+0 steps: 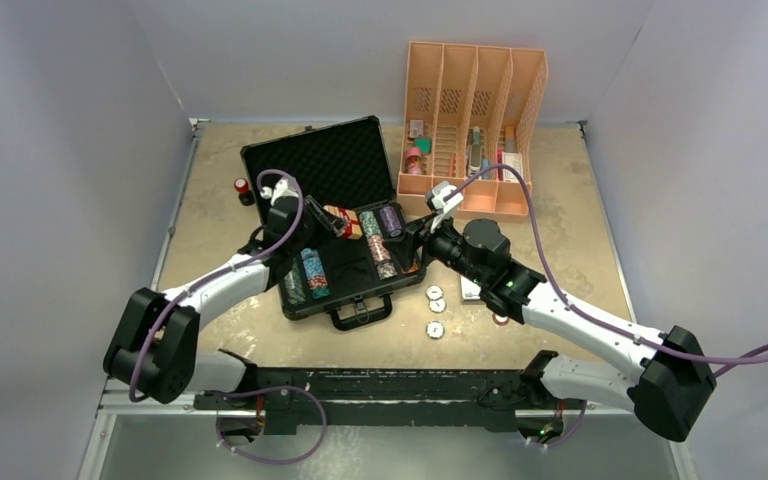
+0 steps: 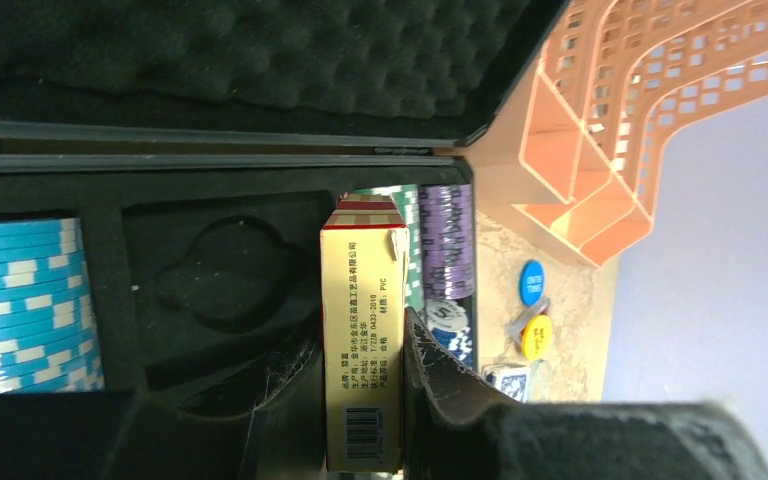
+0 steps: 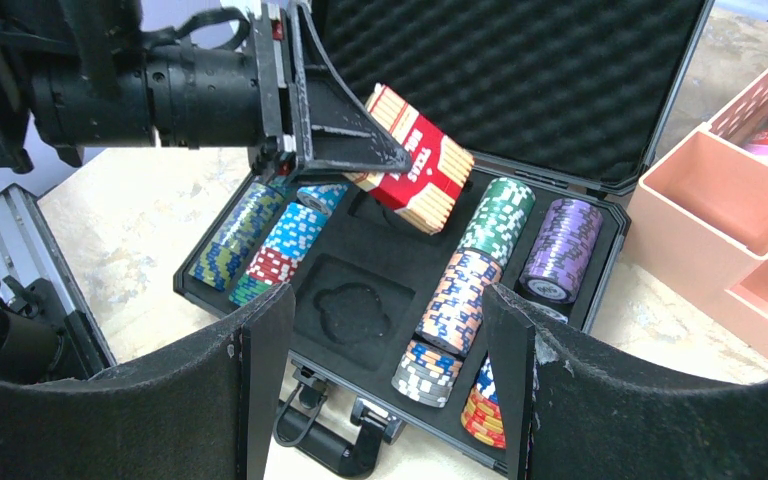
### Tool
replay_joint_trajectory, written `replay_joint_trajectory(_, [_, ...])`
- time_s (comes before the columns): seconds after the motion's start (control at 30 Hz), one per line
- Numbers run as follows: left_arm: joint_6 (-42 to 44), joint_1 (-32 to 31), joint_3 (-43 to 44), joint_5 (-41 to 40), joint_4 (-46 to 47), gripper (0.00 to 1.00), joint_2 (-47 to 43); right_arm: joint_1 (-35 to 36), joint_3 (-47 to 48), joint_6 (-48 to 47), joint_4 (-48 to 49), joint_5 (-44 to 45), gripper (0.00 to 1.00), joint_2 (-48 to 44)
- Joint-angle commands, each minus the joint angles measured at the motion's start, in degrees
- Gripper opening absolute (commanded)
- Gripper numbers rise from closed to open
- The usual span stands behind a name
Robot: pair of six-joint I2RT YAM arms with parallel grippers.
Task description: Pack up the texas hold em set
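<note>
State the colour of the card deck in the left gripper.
Card deck: red with cream stripes; best in right wrist view.

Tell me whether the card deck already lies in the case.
No, the left gripper holds the deck tilted above the case.

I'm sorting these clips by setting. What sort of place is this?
Probably a robotics lab bench: two robot arms bolted to a worn table, plain grey walls boxing it in, a poker case beside a desk organizer.
</note>
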Motion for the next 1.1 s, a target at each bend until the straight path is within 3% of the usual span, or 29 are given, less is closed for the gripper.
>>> replay_joint_trajectory(0.0, [-1.6,-0.1,0.0,-0.6,4.4,0.0,1.5,0.0,0.0,-0.4,3.3,1.1,0.71,-0.7])
replay_joint_trajectory(0.37, [-3.6,-0.1,-1.2,1.6,8.6,0.02,5.2,0.0,0.2,-0.5,3.2,1.2,0.71,-0.5])
replay_joint_trajectory(0.57, [-1.1,-0.1,2.5,5.3,5.7,0.35,8.5,0.0,0.3,-1.0,3.1,0.1,0.72,-0.1])
replay_joint_trajectory(0.73, [3.3,-0.1,8.0,-1.2,-8.7,0.55,7.8,0.0,0.5,-2.2,3.0,-2.4,0.72,0.2])
replay_joint_trajectory(0.93, [4.8,-0.1,10.8,-4.2,-16.5,0.66,7.6,0.0,0.4,-3.0,2.7,-2.0,0.72,0.0])
replay_joint_trajectory(1.07, [5.7,-0.1,11.9,-7.1,-20.0,0.67,5.9,0.0,0.4,-3.1,2.4,-1.8,0.72,-0.2])
